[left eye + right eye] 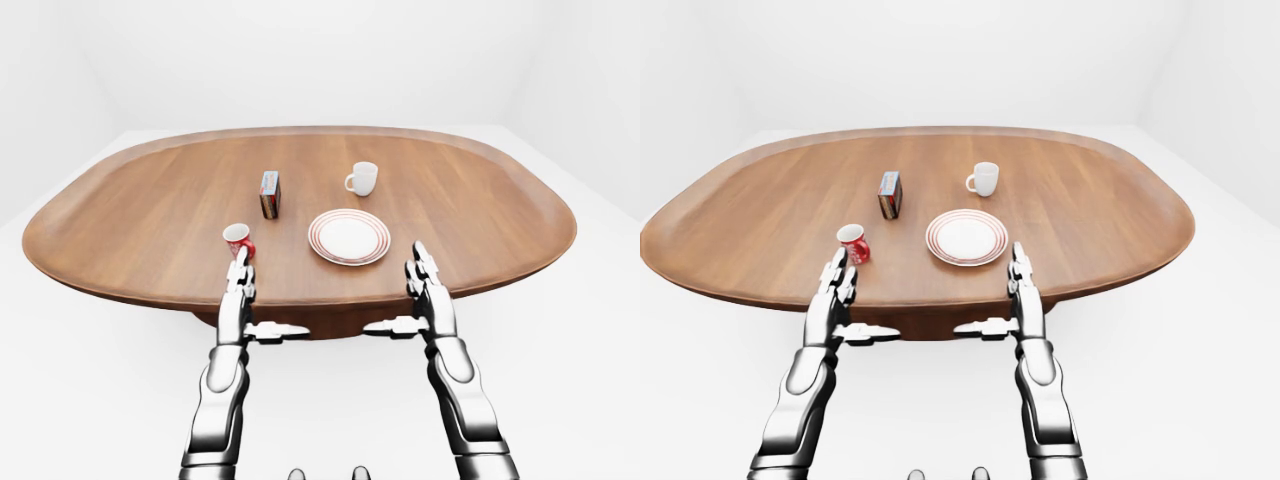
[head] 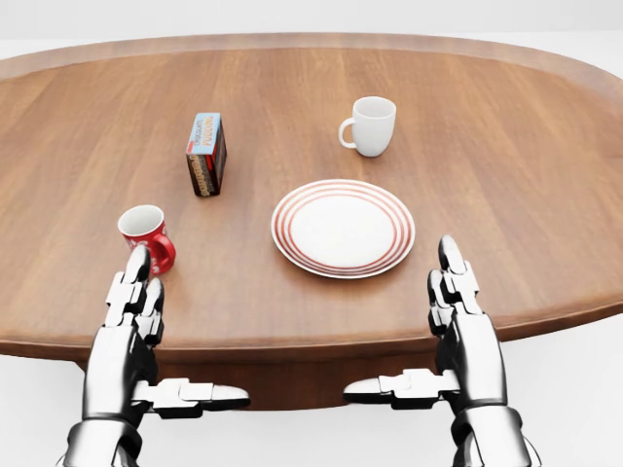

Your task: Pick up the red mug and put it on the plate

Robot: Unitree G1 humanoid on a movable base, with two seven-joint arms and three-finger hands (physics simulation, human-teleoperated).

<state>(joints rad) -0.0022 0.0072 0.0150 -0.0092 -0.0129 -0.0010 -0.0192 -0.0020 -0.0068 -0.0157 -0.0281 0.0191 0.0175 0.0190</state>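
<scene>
The big oval wooden table (image 2: 506,146) carries everything, and on it the largest thing is the white plate (image 2: 343,228) with red rings, which lies near the lower middle of the head view with nothing on it. Above it to the right stands a white mug (image 2: 371,125), and to the left a small printed box (image 2: 206,154) stands upright. The red mug (image 2: 147,236) stands upright near the lower left edge of the table, well apart from the plate, and its inside is white. The left robot hand (image 2: 136,297) hovers just below the red mug in the head view with its fingers stretched out and the thumb pointing sideways, holding nothing; I cannot tell if a fingertip touches the mug. The right robot hand (image 2: 456,297) is spread the same way, also holding nothing, near the plate's lower right. I think the mug is stiff, rather light, probably smooth and a little slippery, and it can tip or break if it is pushed. The best hold seems around the round body, from the side, with thumb opposite the fingers; the handle is visible on the mug's lower right side.
</scene>
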